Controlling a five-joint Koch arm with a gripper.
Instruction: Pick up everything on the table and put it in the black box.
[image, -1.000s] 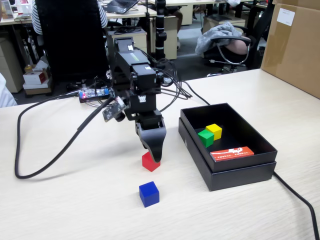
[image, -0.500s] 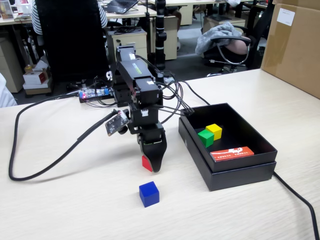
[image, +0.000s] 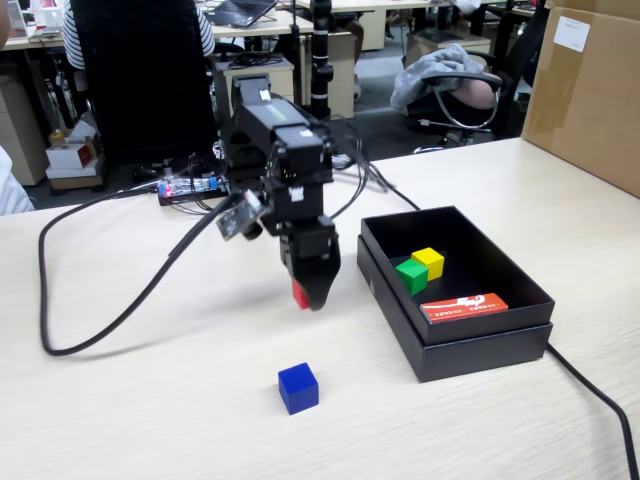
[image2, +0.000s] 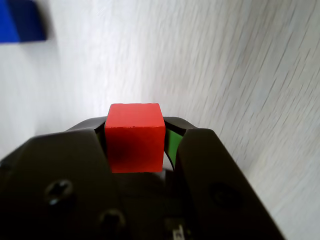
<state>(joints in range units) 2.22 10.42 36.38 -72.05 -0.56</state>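
Red cube (image2: 134, 137) square-on, upright in gripper (image2: 142, 145)

Red cube (image: 299, 295) is mostly buried behind the jaws in the fixed view, just a sliver shows. Wrist view chops the blue cube (image2: 20, 20) off at the top-left corner, and the bench (image2: 225, 75) there is smeared with blur. Print on the orange card (image: 464, 306) is too tiny to read.
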